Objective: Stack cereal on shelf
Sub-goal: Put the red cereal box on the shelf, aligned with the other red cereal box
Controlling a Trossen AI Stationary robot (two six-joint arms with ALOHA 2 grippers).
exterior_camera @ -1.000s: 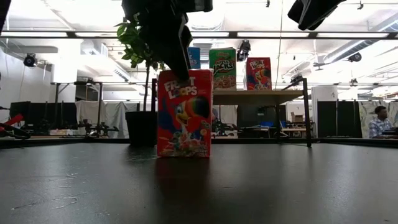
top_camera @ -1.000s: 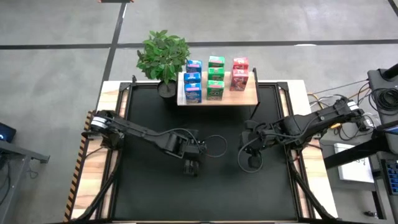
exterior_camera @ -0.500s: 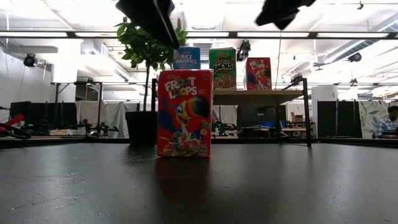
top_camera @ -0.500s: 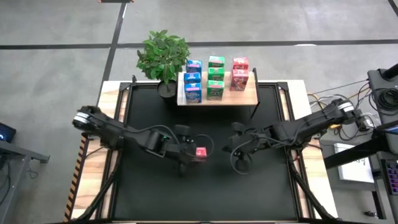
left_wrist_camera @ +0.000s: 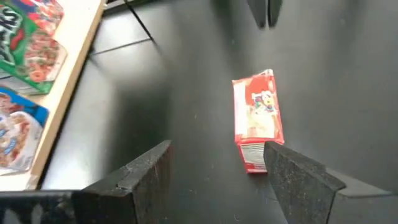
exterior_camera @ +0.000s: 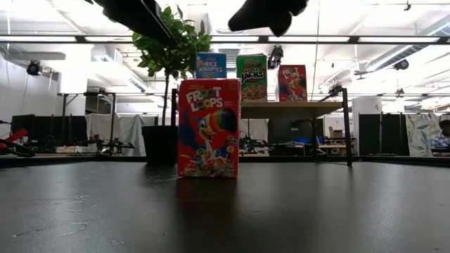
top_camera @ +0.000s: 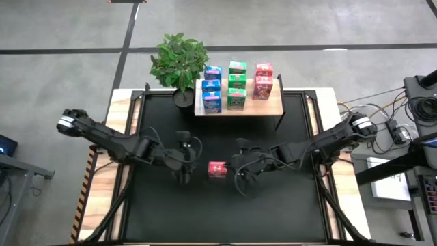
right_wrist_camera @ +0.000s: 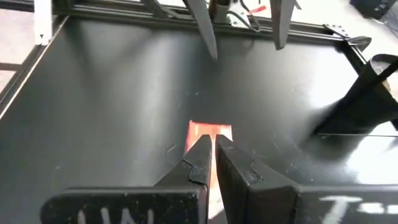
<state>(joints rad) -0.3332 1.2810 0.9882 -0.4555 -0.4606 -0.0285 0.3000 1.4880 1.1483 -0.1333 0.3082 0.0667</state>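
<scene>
High view: a red box (top_camera: 217, 169) stands alone on the black mat (top_camera: 157, 212), between the two grippers. The left gripper (top_camera: 182, 162) is just to one side of it, apart from it, fingers spread wide and holding nothing. The right gripper (top_camera: 240, 166) is just on the box's other side, fingers pressed together, empty. Neither touches the box.

Left wrist view: the red box (left_wrist_camera: 257, 120) lies ahead of the open fingers (left_wrist_camera: 143, 171), nearer to one fingertip than to the other and not between them. Past the fingers to one side runs the edge of the shelf (left_wrist_camera: 69, 90), with a green box (left_wrist_camera: 28, 37) and a blue box (left_wrist_camera: 15, 134) on it. The right arm's closed fingers (left_wrist_camera: 265, 11) hang beyond the red box.

Right wrist view: the shut fingers (right_wrist_camera: 200, 160) point straight at the red box (right_wrist_camera: 209, 132), which shows just past their tips; whether they touch it cannot be told here. Farther on, the left gripper's two spread fingers (right_wrist_camera: 205, 25) hang over the mat.

Low view: the red box (exterior_camera: 209, 128) stands upright on the mat, both arms above it and clear of its top. Behind it the shelf (exterior_camera: 292, 107) carries blue (exterior_camera: 210, 65), green (exterior_camera: 251, 77) and red (exterior_camera: 292, 83) boxes; the plant (exterior_camera: 167, 49) stands beside the shelf

In the high view the shelf (top_camera: 273, 106) holds eight boxes in three columns, blue, green and red
</scene>
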